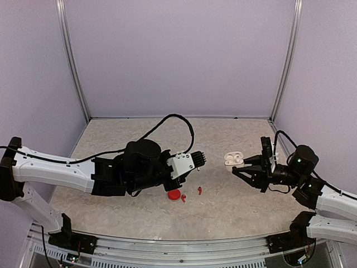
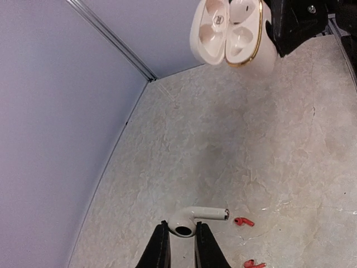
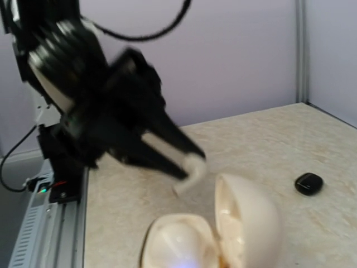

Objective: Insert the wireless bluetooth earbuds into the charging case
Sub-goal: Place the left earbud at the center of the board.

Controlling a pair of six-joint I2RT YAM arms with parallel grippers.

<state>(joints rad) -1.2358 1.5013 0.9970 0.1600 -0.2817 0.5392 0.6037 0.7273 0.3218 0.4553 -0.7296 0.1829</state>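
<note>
My left gripper (image 2: 179, 226) is shut on a white earbud (image 2: 189, 219), pinching its bulb, with the stem sticking out to the right. In the top view this gripper (image 1: 201, 158) hangs above the table middle, a short gap left of the white charging case (image 1: 234, 159). The case is open, its lid hinged back, and my right gripper (image 1: 241, 166) is shut on it and holds it off the table. The right wrist view shows the earbud (image 3: 191, 169) just above and left of the open case (image 3: 184, 243). Two red earbuds (image 2: 243, 221) (image 2: 254, 263) lie on the table.
A red case (image 1: 174, 195) lies on the table by the red earbuds (image 1: 199, 190), under the left arm. A small black case (image 3: 308, 183) sits farther off. Lilac walls with metal corner posts (image 1: 75, 72) close the table in.
</note>
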